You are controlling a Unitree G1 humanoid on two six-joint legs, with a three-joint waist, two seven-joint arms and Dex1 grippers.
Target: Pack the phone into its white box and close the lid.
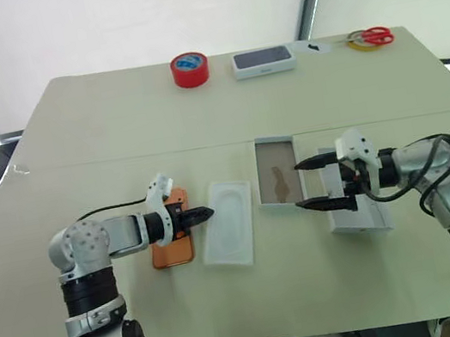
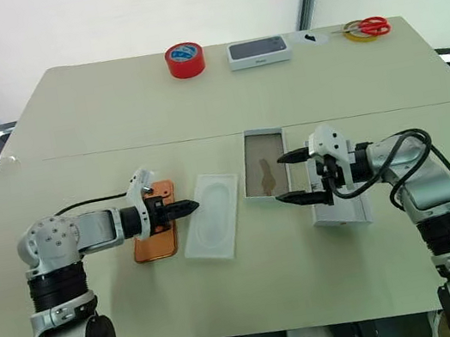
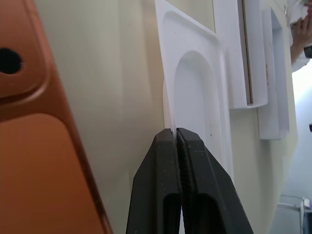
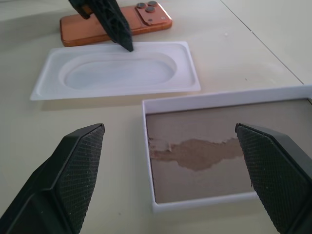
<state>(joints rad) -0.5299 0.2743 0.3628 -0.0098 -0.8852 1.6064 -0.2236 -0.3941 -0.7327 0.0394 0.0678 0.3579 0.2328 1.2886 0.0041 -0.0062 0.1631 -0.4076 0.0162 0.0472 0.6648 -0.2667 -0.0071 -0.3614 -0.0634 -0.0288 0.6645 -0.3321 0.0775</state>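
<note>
The left gripper (image 1: 206,214) reaches rightward, low over the table, jaws pressed shut on the left edge of the white insert (image 1: 230,234). Its wrist hangs over the phone (image 1: 174,249), which lies face down just left of the insert and is partly hidden by the arm. The right gripper (image 1: 308,184) points left, jaws spread wide and empty, one fingertip (image 1: 301,165) and the other at the box's (image 1: 276,172) right wall. The box lies open just right of the insert, brown floor showing. The lid (image 1: 361,219) sits under the right wrist, mostly covered. The table (image 1: 115,135) stays bare around the middle; tape (image 1: 189,69), a closed box (image 1: 263,60) and scissors (image 1: 371,37) line the far edge.
</note>
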